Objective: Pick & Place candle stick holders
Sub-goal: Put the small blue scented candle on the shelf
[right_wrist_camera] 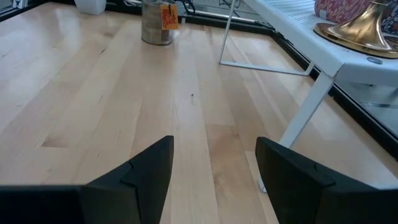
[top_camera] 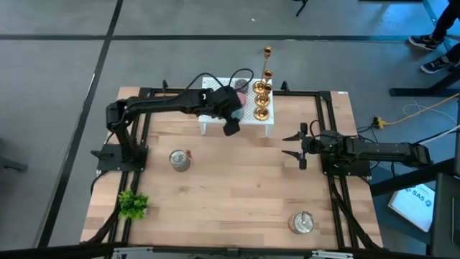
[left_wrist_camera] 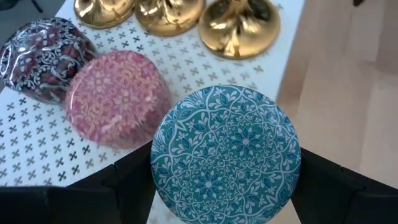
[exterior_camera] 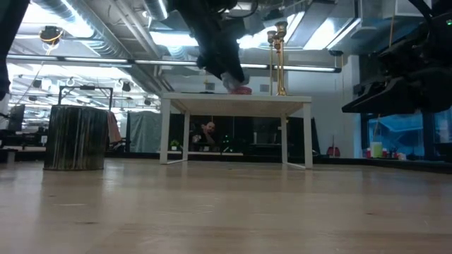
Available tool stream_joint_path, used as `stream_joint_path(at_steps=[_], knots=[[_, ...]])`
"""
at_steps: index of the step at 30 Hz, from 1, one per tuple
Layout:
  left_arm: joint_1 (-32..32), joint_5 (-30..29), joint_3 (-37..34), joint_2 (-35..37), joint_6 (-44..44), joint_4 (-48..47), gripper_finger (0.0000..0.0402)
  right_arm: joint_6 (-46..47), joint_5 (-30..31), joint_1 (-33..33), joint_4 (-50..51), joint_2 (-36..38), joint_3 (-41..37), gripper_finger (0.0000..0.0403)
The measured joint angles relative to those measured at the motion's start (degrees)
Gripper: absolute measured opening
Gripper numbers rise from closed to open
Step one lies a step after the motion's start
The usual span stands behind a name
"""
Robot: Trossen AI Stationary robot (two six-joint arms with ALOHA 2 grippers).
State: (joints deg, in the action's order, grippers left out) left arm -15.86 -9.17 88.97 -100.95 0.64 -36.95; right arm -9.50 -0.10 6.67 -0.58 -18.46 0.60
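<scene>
The gold candlestick holders (top_camera: 261, 101) stand on their round bases at the right end of a white stand (top_camera: 212, 116) at the table's far side; three of the bases (left_wrist_camera: 239, 25) show in the left wrist view. My left gripper (top_camera: 230, 126) is over the stand's near edge, shut on a blue patterned disc (left_wrist_camera: 227, 162). A pink disc (left_wrist_camera: 118, 99) and a purple disc (left_wrist_camera: 40, 56) lie on the stand beside the holders. My right gripper (top_camera: 297, 145) is open and empty over the table, to the right of the stand. My left gripper pinches the blue disc by its rim (left_wrist_camera: 158, 171) between its two fingers, one on each opposite side. The disc's patterned face is toward the wrist camera. It is over the stand, just inside its near edge.
A silver tin (top_camera: 180, 160) stands at the table's left middle, another (top_camera: 302, 223) at the near right. A small green plant (top_camera: 133, 205) is at the near left corner. The stand's thin white legs (right_wrist_camera: 311, 106) reach down to the table.
</scene>
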Motion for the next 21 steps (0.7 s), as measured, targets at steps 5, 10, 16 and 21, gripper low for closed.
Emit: stream_joint_path(at_steps=[5, 10, 16, 21], knots=[[-0.83, 1.12, 0.02, -1.51, -0.44, 1.92, 0.0292, 0.02, -0.02, -0.01, 0.0, 0.0, 0.0, 0.0232], [-0.81, 1.18, 0.04, -1.87, -1.34, 3.87, 0.0294, 0.02, -0.02, -0.01, 0.0, 0.0, 0.0, 0.0232], [-0.79, 1.16, 0.02, -1.88, -1.93, 4.18, 0.03, 0.0, -0.02, -0.01, 0.0, 0.0, 0.0, 0.0232], [-0.76, 0.69, 0.04, -1.87, -3.04, 4.21, 0.0315, 0.0, -0.02, 0.0, 0.0, 0.0, 0.0, 0.0232]])
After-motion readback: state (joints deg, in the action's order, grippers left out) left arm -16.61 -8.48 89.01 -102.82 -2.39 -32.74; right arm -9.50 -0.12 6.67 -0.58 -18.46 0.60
